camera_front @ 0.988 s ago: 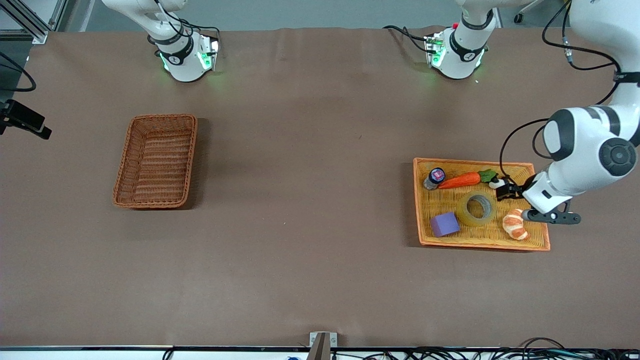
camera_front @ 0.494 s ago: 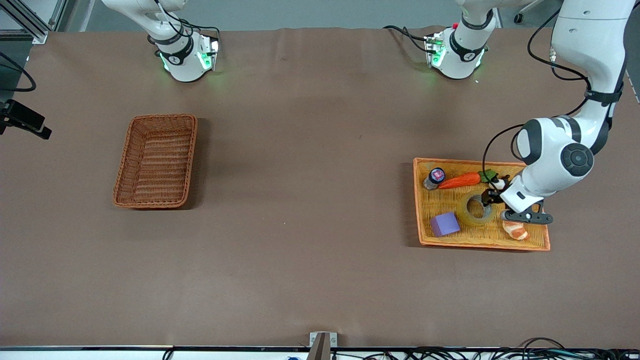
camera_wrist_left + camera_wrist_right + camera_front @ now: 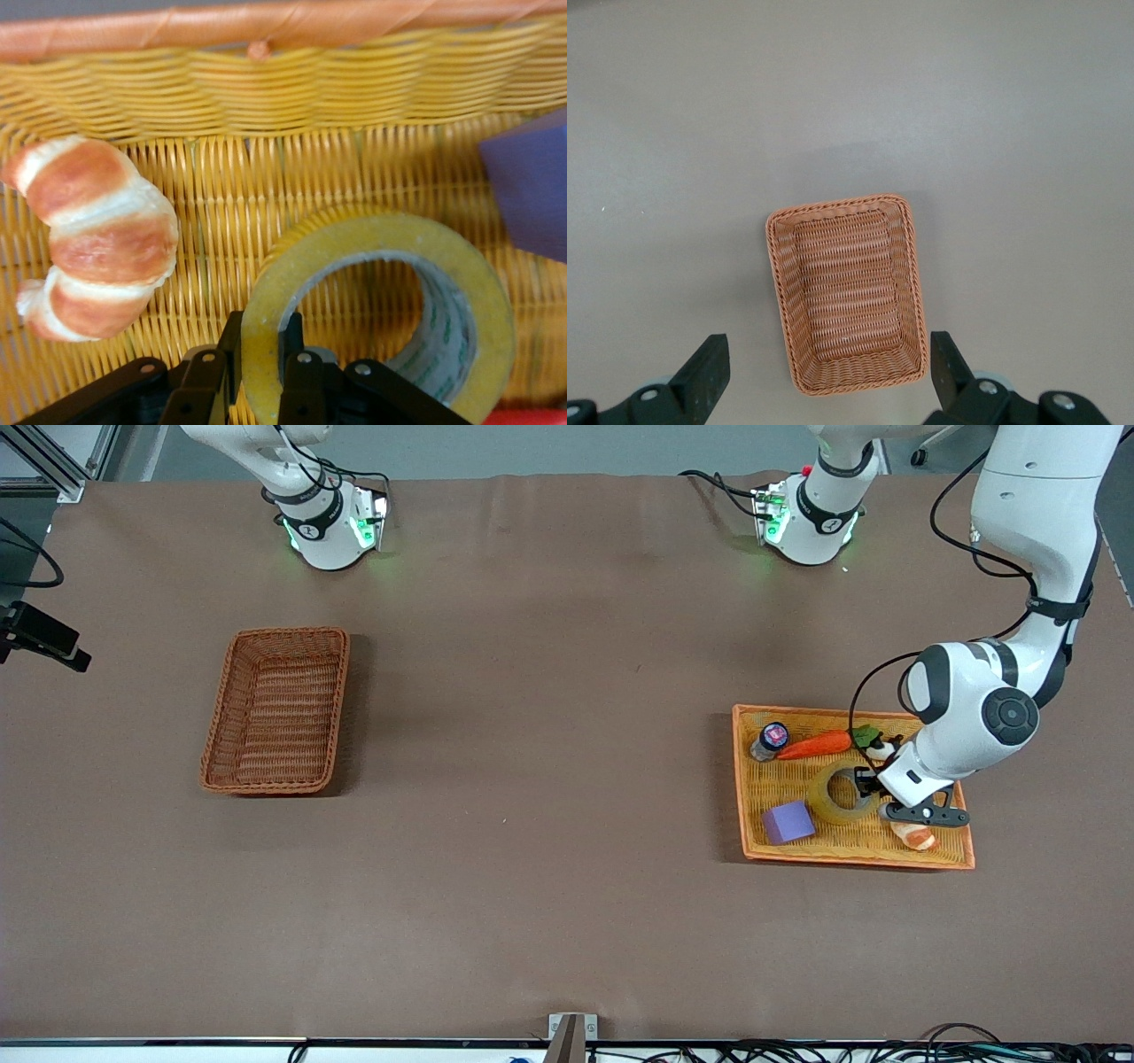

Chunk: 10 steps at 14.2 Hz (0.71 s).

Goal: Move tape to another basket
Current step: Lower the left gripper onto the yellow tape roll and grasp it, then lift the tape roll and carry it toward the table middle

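Observation:
The tape [image 3: 824, 804], a yellowish ring with a grey core, lies in the yellow woven tray [image 3: 850, 859] at the left arm's end of the table. My left gripper [image 3: 864, 784] is down in the tray at the ring's edge. In the left wrist view one finger is inside the ring and the other outside, both pressed on the wall of the tape [image 3: 390, 239], so my left gripper [image 3: 261, 350] is shut on it. The brown wicker basket [image 3: 279, 717] stands empty toward the right arm's end. My right gripper [image 3: 826, 363] is open, high over the basket [image 3: 846, 292].
The tray also holds a croissant [image 3: 917, 834] beside the tape, a purple block [image 3: 788, 822], a carrot [image 3: 813, 745] and a small bottle [image 3: 769, 741]. In the left wrist view the croissant [image 3: 102, 235] and the tray's wall [image 3: 266, 97] lie close to the tape.
My left gripper came down to the tape and closed over its wall. The right arm has not moved.

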Motion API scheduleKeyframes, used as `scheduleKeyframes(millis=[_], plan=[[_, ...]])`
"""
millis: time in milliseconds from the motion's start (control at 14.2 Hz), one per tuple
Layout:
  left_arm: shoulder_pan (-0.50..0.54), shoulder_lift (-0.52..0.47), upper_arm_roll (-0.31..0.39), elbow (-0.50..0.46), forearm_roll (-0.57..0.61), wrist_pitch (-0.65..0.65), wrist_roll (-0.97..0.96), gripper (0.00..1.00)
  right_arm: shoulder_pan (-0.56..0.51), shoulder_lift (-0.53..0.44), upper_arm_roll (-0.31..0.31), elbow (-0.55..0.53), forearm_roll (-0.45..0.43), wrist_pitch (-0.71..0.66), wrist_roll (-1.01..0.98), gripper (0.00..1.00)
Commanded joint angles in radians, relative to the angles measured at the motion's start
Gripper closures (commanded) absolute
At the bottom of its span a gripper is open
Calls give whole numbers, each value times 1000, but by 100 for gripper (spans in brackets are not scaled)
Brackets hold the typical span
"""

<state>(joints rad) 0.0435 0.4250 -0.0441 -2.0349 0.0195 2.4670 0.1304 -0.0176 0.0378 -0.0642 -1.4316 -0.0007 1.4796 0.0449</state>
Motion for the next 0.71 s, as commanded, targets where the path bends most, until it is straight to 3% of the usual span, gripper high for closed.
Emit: scheduleKeyframes(millis=[0, 212, 424, 635], plan=[[-14, -75, -26, 132, 0, -274, -9, 100, -4, -27, -3, -30, 22, 10, -14, 0], [-16, -78, -129, 284, 2, -523, -141, 100, -4, -27, -3, -30, 22, 8, -14, 0], [-45, -48, -238, 329, -7, -528, -378, 100, -4, -27, -3, -30, 22, 10, -14, 0], [-213, 81, -255, 462, -1, -528, -680, 100, -5, -26, -3, -30, 22, 10, -14, 0]])
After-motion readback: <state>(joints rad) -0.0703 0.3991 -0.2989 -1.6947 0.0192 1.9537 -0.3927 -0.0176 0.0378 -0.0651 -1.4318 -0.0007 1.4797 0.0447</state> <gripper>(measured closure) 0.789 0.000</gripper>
